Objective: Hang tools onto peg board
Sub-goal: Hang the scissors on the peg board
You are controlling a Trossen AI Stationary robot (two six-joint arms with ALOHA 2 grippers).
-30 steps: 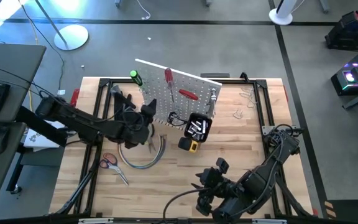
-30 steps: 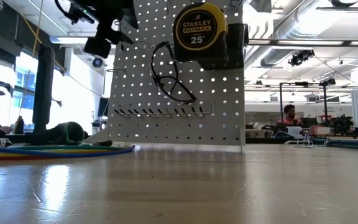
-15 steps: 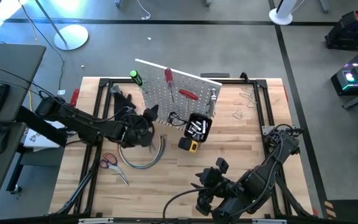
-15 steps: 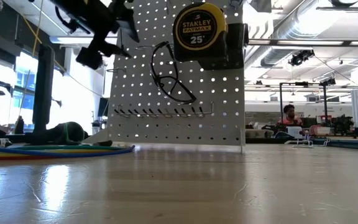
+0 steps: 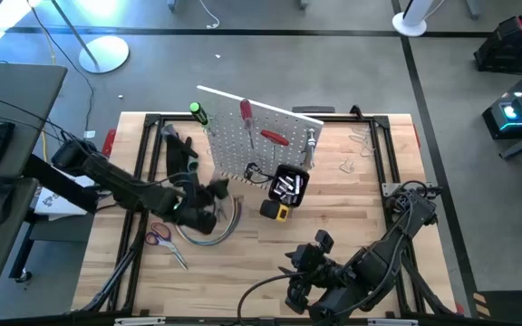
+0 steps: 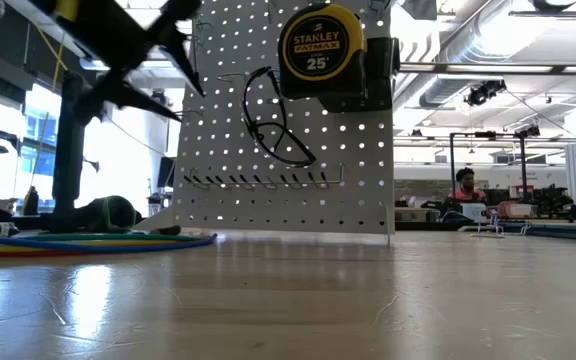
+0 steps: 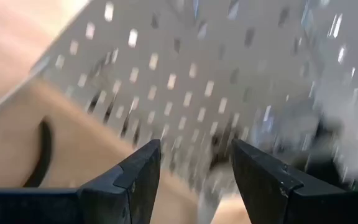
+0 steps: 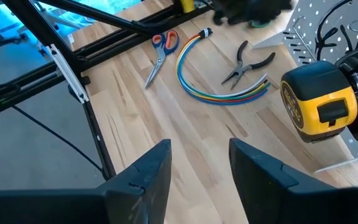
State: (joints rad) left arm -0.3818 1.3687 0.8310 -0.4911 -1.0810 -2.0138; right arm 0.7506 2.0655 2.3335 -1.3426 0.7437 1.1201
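Here the left gripper [image 5: 208, 201] hangs open and empty beside the peg board [image 5: 259, 145] near the table's [image 5: 333, 226] far edge; pliers [image 8: 246, 61] lie below it. The right gripper [image 8: 199, 163], also spread, waits at the near edge.

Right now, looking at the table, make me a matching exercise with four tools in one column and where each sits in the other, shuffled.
Things:
1. red-handled scissors
2. black-handled pliers
3. yellow tape measure
4. red-handled screwdriver

Places:
A. hanging on the white perforated peg board
B. flat on the wood, inside the arc of coloured cables
C. up on the peg board, beside its black bin
D. flat on the wood, outside the arc

Pairs: 1-D, 2-B, 3-C, 4-A
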